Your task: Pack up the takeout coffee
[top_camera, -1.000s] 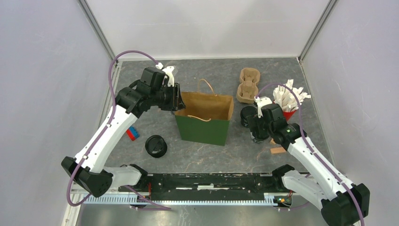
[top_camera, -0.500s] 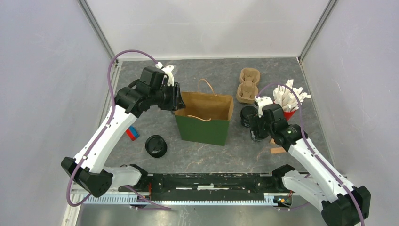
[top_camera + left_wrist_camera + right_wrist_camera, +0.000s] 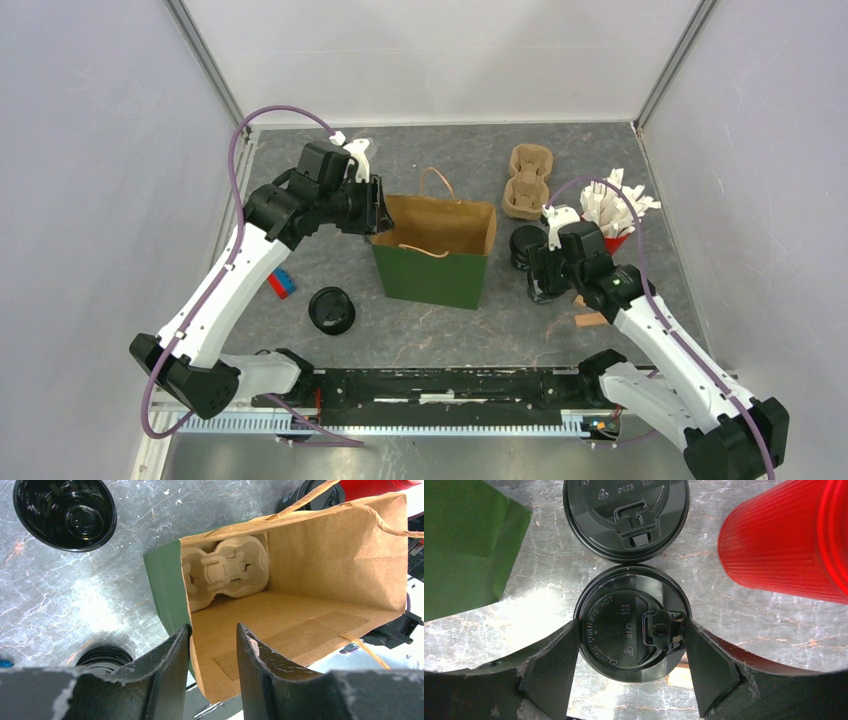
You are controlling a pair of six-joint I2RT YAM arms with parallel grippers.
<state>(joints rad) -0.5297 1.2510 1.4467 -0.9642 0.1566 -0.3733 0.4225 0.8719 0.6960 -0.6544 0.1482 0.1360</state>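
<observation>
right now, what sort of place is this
Probably a lab robot cell staged for coffee packing: panel walls box in a grey table, a left arm and right arm are bolted at its near edge, and a green paper bag stands near a lidded black coffee cup.

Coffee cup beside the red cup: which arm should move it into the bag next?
Right: the right end effector brackets that lidded cup, one finger each side. The left end effector straddles the rim of the green bag.
</observation>
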